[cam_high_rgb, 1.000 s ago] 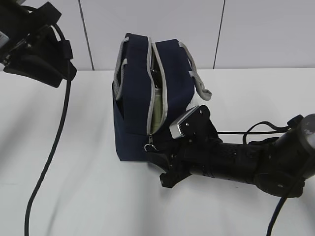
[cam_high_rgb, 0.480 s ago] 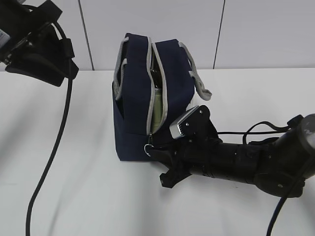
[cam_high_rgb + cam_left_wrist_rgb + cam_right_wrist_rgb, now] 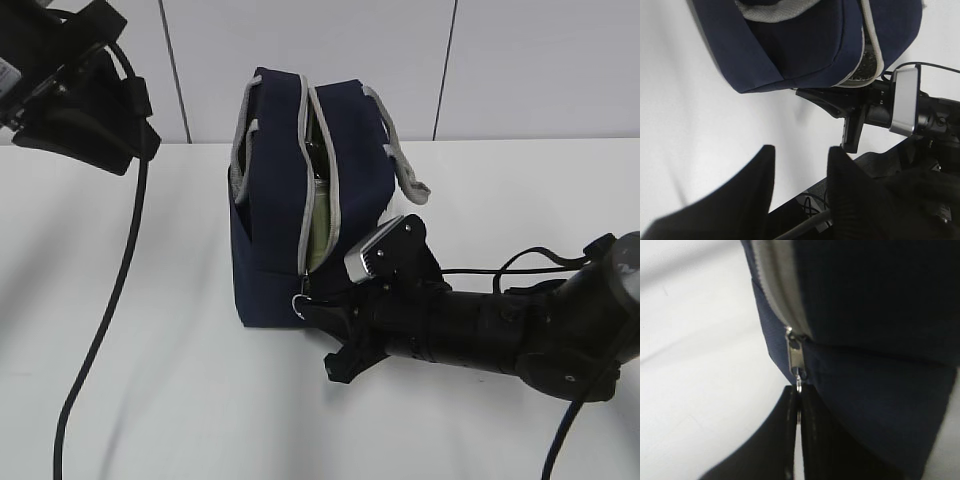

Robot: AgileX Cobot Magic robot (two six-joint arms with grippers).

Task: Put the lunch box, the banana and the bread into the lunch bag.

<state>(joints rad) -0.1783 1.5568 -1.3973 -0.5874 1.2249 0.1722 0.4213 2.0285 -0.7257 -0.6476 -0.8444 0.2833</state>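
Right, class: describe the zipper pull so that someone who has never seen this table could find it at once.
Start at the navy bag standing on the white table. Follow its grey zipper down the near face to the bottom end. There hangs the zipper pull, a small silver slider with a ring, the only shiny metal on the bag, its ring pinched in the right tool.

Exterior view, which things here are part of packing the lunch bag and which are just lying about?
Part of the job: lunch bag; its zipper ring pull, pinched by the right gripper; pale green lunch box inside the opening.

Lying about: nothing.
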